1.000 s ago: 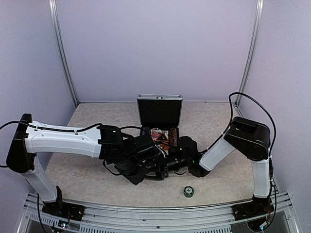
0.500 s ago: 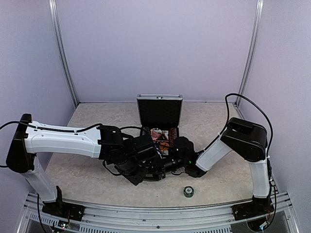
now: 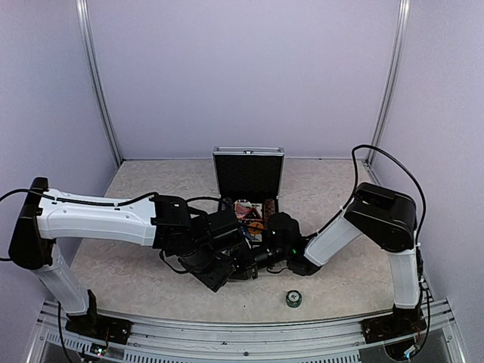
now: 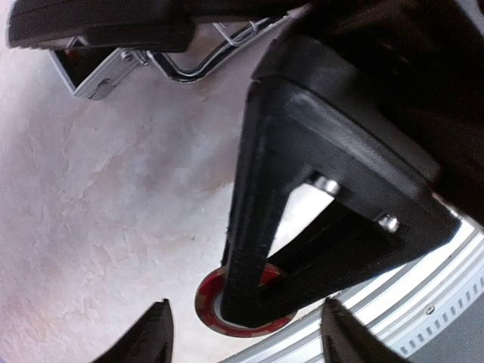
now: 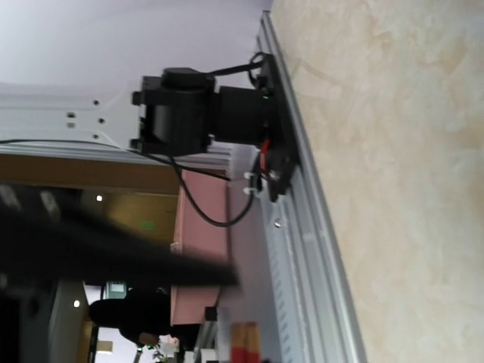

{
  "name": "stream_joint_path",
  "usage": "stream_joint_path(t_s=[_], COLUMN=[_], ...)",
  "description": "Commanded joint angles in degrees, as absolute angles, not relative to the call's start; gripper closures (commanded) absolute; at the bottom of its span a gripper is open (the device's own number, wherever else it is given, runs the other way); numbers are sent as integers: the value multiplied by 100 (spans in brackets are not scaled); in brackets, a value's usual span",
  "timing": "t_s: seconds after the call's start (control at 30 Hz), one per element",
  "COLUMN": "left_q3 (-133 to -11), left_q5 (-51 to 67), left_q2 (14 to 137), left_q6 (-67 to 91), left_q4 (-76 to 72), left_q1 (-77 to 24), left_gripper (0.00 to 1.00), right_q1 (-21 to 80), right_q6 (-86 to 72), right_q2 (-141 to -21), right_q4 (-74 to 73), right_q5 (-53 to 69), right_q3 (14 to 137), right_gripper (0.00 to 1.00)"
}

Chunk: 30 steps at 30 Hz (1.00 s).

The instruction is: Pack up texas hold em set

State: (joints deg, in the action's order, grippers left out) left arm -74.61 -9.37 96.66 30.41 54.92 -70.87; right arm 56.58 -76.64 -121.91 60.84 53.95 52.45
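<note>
The silver aluminium case (image 3: pixel 248 174) stands open at the back, its black-lined lid upright. Its tray holds a red card deck (image 3: pixel 243 209) and a chip stack (image 3: pixel 270 206). Both grippers meet low over the table in front of the case. My left gripper (image 4: pixel 246 334) is open, with its fingertips (image 4: pixel 155 336) apart on either side of a red-rimmed round disc (image 4: pixel 208 302). The right gripper's black fingers (image 4: pixel 253 249) cross that disc and are shut on it. In the left wrist view the disc (image 5: pixel 243 349) shows at the bottom. A corner of the case (image 4: pixel 98 79) and its handle (image 4: pixel 198 64) show behind.
A green and black stack of discs (image 3: pixel 293 299) lies alone near the front edge. The aluminium rail (image 3: pixel 242 333) runs along the near side, with the left arm's base (image 5: pixel 198 113) bolted to it. Frame posts (image 3: pixel 98 91) stand at the back corners.
The right gripper has closed on the disc and my left gripper's jaws have opened off it. The right arm has edged slightly left.
</note>
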Motion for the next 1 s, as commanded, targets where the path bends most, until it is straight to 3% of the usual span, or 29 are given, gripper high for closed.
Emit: stream_joint_path(t_s=[0.0, 0.07, 0.1, 0.27, 0.53, 0.97], left_q3=[-7479, -7370, -7283, -6662, -5819, -5088], left_q5=[-1059, -1095, -1110, -1241, -1310, -1242], left_q2=[9399, 9283, 9165, 8481, 6974, 6241], left_q6=[3162, 3244, 3295, 3712, 4043, 4044], left_q4=[5406, 5315, 5207, 4674, 4219, 3754], left_q1=[-7120, -7127, -7128, -7097, -6174, -5518], left_gripper=[22, 3, 1, 1, 1, 1], right_q1=[5669, 5610, 5575, 5317, 4927, 4997], right_q6=[-7006, -6796, -6678, -5456, -1516, 2209], right_q2=[-11821, -11709, -11651, -11295, -11176, -11673], right_q4=[5374, 5110, 4948, 3430, -263, -1718], right_q5=[5458, 5400, 5366, 5107, 3583, 2573], right_q3=[5384, 5409, 5418, 5711, 7225, 8492], right_gripper=[100, 100, 100, 100, 100, 100])
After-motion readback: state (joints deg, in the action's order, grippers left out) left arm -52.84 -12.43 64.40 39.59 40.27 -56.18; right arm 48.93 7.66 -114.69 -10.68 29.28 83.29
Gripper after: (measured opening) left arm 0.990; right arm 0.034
